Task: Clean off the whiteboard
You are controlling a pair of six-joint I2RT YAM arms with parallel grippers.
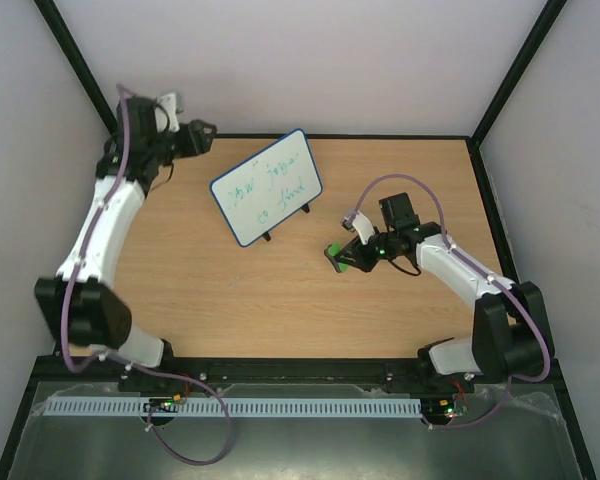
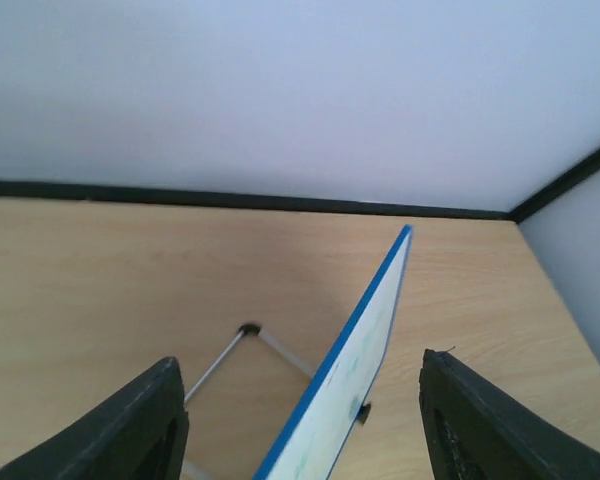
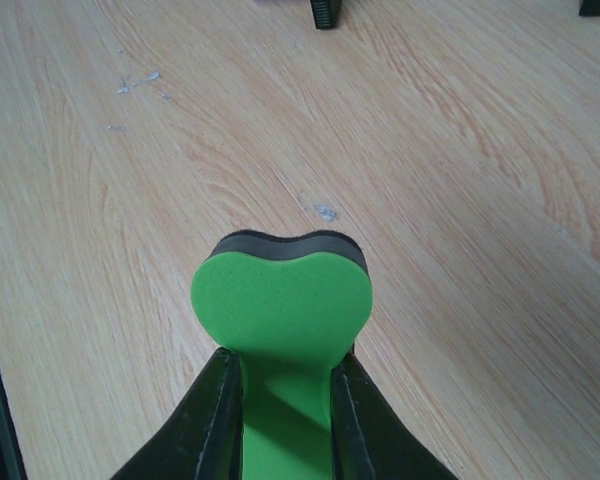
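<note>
Pale wood tabletop [image 1: 210,300] under white walls, two arms reaching in from the near edge. The right gripper [image 3: 280,365] is clenched on the green eraser [image 3: 280,290]. It pinches the narrow waist so the broad dark-backed end juts ahead of the fingers, free to rub. It hangs low over the wood, near the front of the whiteboard [image 1: 266,186] but apart from it. The left gripper [image 2: 300,365], at the far left corner, grasps nothing. Its jaws are spread, and the board's blue-framed edge lies ahead of the gap, touching neither finger. My guess is it means to pinch that edge and steady the board against the wiping. The whiteboard stands tilted on its black feet [image 1: 268,238], mid-table toward the back, with green handwriting across its face, so the erasing has not begun.
</note>
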